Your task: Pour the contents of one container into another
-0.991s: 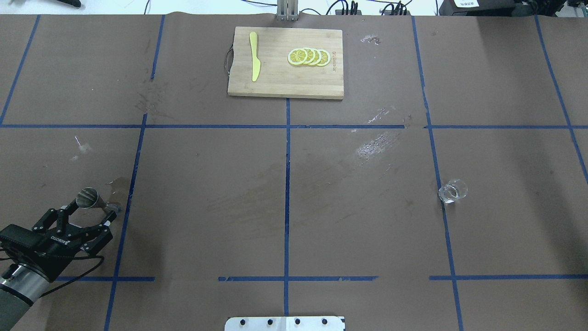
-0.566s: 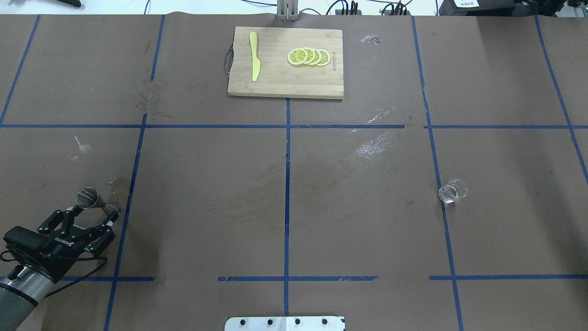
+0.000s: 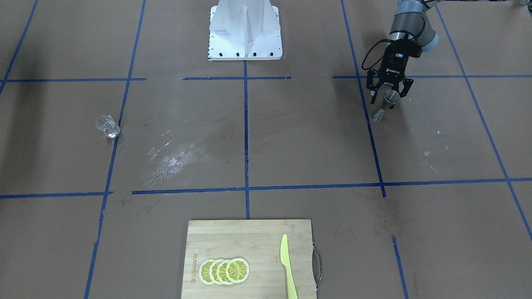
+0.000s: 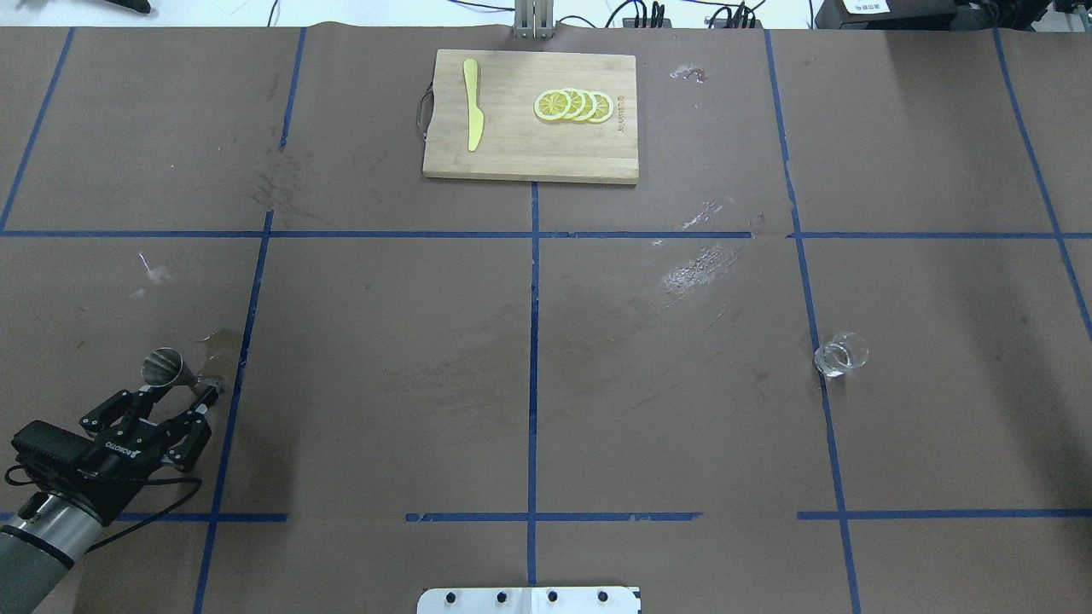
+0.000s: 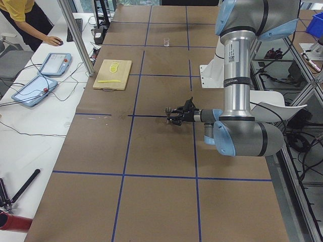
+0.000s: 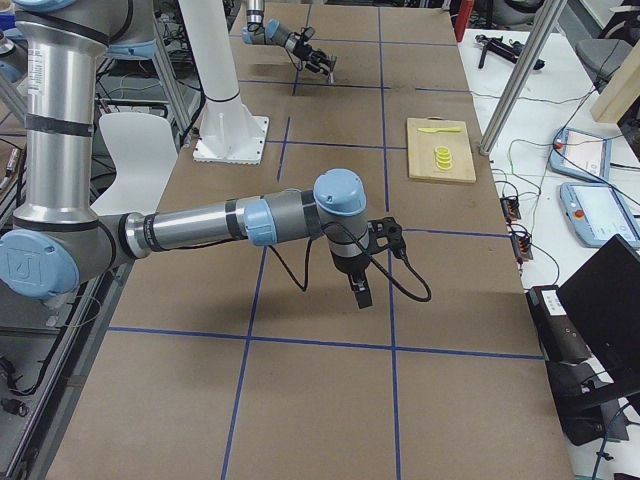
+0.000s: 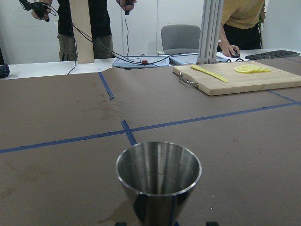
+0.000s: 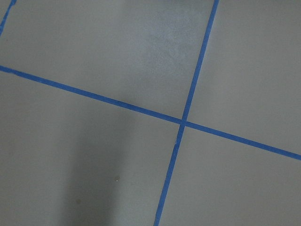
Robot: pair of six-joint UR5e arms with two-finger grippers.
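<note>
L gripper [image 4: 175, 399] retreated (jigger [image 4: 162, 367] unmoved).

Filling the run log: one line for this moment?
phase: pre-pour | left gripper: open, at jigger, no grip | right gripper: open, empty | glass cup: on table, unheld

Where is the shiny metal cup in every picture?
Front-facing: jigger upper right, below the black gripper.
Overhead: lower left, just ahead of the open left gripper.
Exterior left: centre, at the near arm's tip.
Exterior right: top, by the far arm; too small to see clearly.
Left wrist: bottom centre, close up.
Right wrist: not in it.
Landmark: the cutting board, missing only from the right wrist view.
</note>
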